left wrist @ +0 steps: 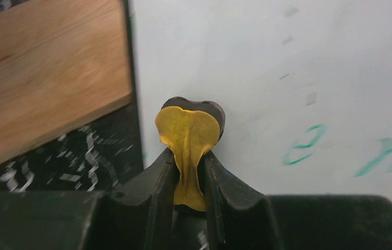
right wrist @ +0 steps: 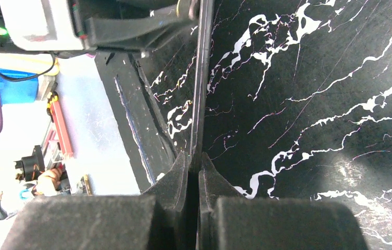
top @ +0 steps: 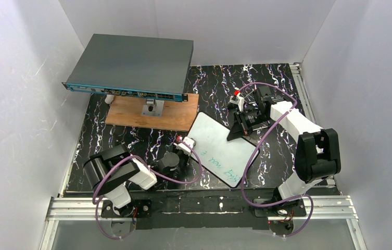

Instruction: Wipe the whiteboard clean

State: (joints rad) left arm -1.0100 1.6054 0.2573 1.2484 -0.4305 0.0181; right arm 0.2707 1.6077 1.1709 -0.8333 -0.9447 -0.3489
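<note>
The whiteboard (top: 219, 146) lies tilted mid-table, with green handwriting (top: 219, 164) on its near part. My left gripper (top: 185, 144) is at the board's left edge. In the left wrist view this gripper (left wrist: 189, 156) is shut on a yellow eraser with a dark pad (left wrist: 189, 127), which presses on the white surface (left wrist: 287, 62), left of the green letters (left wrist: 305, 146). My right gripper (top: 234, 133) is at the board's far right edge. In the right wrist view it (right wrist: 193, 159) is shut on the whiteboard, seen edge-on as a thin line (right wrist: 200, 78).
A large grey flat box with a blue front edge (top: 131, 65) stands at the back left over a brown wooden plank (top: 152, 113). Black marbled matting (top: 266, 78) covers the table. White walls close in on three sides. The left arm (right wrist: 53, 23) shows at the top of the right wrist view.
</note>
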